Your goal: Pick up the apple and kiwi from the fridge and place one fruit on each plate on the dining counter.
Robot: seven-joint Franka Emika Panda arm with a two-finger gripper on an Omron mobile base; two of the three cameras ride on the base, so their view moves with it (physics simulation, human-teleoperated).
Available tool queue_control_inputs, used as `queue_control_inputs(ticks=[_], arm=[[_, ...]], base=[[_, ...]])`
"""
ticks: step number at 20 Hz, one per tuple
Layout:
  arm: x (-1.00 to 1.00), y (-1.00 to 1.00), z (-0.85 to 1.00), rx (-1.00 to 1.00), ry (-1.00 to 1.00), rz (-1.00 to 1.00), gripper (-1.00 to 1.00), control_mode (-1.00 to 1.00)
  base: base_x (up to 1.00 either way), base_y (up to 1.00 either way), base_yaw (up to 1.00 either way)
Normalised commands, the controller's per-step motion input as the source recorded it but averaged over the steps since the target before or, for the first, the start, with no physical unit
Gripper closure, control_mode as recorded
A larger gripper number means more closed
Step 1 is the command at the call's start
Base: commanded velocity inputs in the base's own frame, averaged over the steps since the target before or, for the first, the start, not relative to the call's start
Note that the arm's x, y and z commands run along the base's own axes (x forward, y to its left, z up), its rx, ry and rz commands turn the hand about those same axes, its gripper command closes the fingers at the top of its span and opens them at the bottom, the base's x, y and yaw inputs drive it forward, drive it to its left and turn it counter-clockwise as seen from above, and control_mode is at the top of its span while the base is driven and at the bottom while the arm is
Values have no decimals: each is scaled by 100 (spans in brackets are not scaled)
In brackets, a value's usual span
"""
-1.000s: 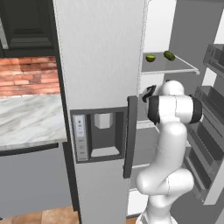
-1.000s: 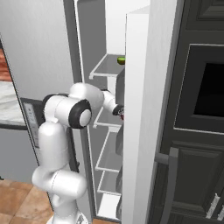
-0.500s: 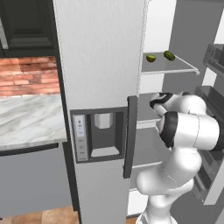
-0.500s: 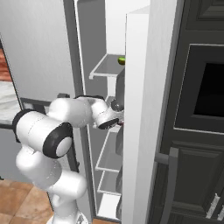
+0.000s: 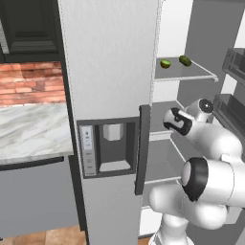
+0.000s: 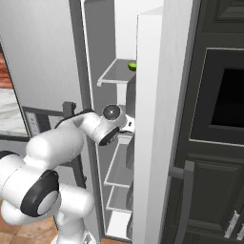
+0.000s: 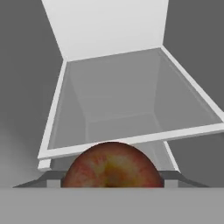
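The apple, red with yellow flecks, sits between my gripper's two fingertips, and the gripper is shut on it. In the left base view the gripper hangs in the open fridge, in front of a middle glass shelf. The kiwi lies on the upper shelf above my hand, beside a darker green fruit. From the right base view the kiwi peeks out behind the open fridge door, which hides my hand.
Door bins of the open fridge door stand close on the right of my arm. A marble counter with a brick wall behind lies left of the fridge. A black oven cabinet stands to the right.
My arm has folded down and swung to the right. The hand has drawn back a little from the shelf and sunk, with the apple still in it.
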Motion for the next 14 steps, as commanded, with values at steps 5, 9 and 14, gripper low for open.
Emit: queue_control_inputs(ticks=[5, 9, 14], arm=[[-22, 3, 77, 0, 6, -5, 100, -100], [-54, 5, 30, 0, 0, 0, 100, -100], [-80, 21, 0, 0, 0, 0, 100, -100]], base=[[0, 0, 0], [0, 0, 0], [0, 0, 0]])
